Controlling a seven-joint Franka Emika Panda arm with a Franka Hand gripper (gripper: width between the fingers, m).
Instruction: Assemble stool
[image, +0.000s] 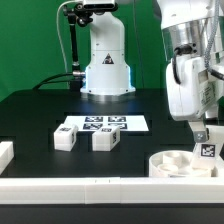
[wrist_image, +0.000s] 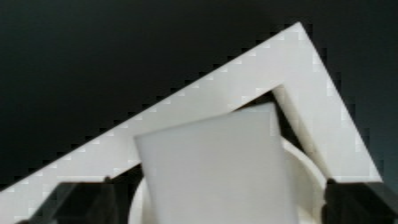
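Note:
The round white seat disc (image: 180, 163) lies at the front of the exterior view's right, with its recessed side up. My gripper (image: 204, 140) is opening around a white stool leg (image: 208, 151) with a square tag that stands upright at the disc's far right edge. In the wrist view the leg (wrist_image: 214, 165) fills the space between the dark fingers (wrist_image: 80, 205), and my gripper (wrist_image: 222, 208) is opening at its sides. Two more tagged legs (image: 67, 138) (image: 104, 140) lie on the black table left of centre. Whether the upright leg touches the disc is hidden.
The marker board (image: 103, 124) lies behind the two loose legs. A long white border bar (image: 100, 186) runs along the front edge, with another piece (image: 5, 152) at the left. In the wrist view the border bars' corner (wrist_image: 267, 70) lies just past the leg. The robot base (image: 105, 70) stands at the back.

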